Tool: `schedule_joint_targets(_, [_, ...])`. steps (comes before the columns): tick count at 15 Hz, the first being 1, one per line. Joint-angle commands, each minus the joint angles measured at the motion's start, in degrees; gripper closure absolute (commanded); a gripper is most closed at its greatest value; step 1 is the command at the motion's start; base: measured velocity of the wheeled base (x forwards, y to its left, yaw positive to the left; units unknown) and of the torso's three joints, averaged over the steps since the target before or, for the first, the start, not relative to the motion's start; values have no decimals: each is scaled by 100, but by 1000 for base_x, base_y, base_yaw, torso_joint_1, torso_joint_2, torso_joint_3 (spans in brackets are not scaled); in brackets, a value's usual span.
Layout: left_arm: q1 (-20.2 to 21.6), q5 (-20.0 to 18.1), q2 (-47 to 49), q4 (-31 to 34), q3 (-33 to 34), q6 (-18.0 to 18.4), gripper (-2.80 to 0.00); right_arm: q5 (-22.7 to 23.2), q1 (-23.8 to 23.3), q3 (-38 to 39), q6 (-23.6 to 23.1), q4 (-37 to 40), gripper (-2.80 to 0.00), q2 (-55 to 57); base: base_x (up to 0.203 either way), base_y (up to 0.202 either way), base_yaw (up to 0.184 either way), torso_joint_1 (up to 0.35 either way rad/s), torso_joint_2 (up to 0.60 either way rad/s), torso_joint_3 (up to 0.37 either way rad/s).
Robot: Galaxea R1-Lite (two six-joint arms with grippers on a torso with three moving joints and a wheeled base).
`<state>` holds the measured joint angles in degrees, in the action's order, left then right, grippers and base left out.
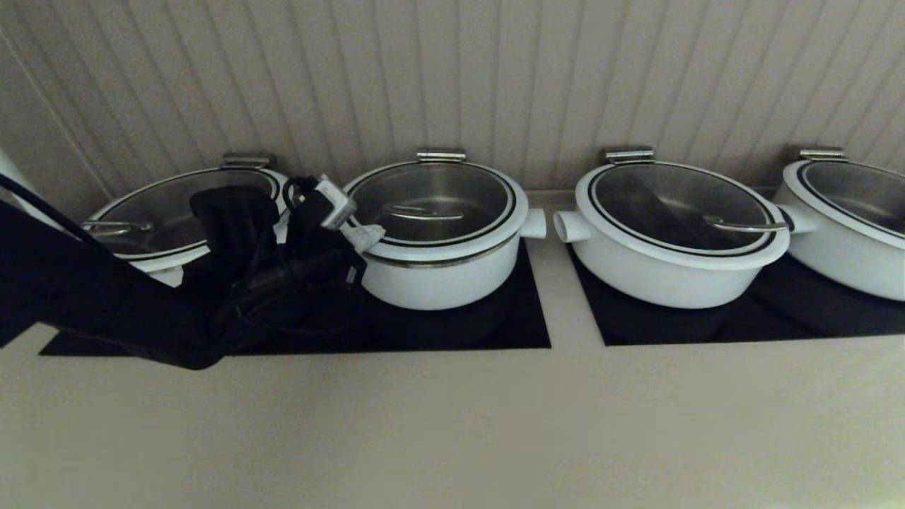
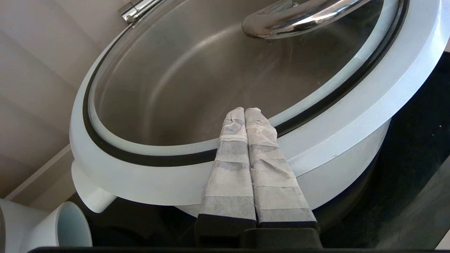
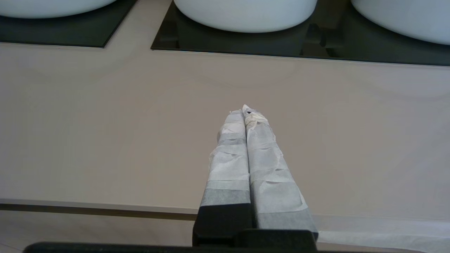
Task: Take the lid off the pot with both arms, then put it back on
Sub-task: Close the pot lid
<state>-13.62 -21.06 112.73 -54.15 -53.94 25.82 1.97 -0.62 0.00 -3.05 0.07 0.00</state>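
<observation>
The pot (image 1: 438,279), deep and white, stands second from the left on a black cooktop panel. The lid (image 1: 435,191) sits slightly raised on it, with its steel wire handle (image 1: 424,212) at the middle. My left gripper (image 1: 369,235) is at the pot's left side, shut and holding nothing. In the left wrist view its fingertips (image 2: 245,110) lie across the lid's white rim (image 2: 351,105) and reach the edge of the glass. The pot's stub handle (image 2: 93,196) shows below the rim. My right gripper (image 3: 246,110) is shut and empty over the beige counter near its front edge, out of the head view.
Wider white pots with lids stand at the left (image 1: 170,212), right (image 1: 679,240) and far right (image 1: 848,219). Black cooktop panels (image 1: 523,325) lie under them. A beige counter (image 1: 452,424) runs in front. A panelled wall (image 1: 452,71) is close behind.
</observation>
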Motion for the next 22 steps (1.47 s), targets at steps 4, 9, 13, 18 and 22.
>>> schedule_joint_targets(4, [-9, -19, 138, -114, 269, 37, 0, 5, 1, 0, -3, 1, 0, 9, 0, 0, 0, 0, 0, 0])
schedule_joint_targets(9, [-1, -3, 388, -974, 666, 2, 0, 5, 1, 0, -3, 1, 0, 6, 0, 0, 0, 0, 0, 0])
schedule_joint_targets(13, [-1, -3, 158, -948, 672, -6, 0, 5, -1, 0, -3, 1, 0, 9, 0, 0, 0, 0, 0, 0])
schedule_joint_targets(18, [50, -3, -673, -599, 646, -39, 0, 5, 1, 0, -3, 1, 0, 9, 0, 0, 0, 0, 0, 0])
schedule_joint_targets(22, [198, 10, -1580, -75, 534, -113, 0, 5, 1, 0, -3, 1, 0, 9, 0, 0, 0, 0, 0, 0])
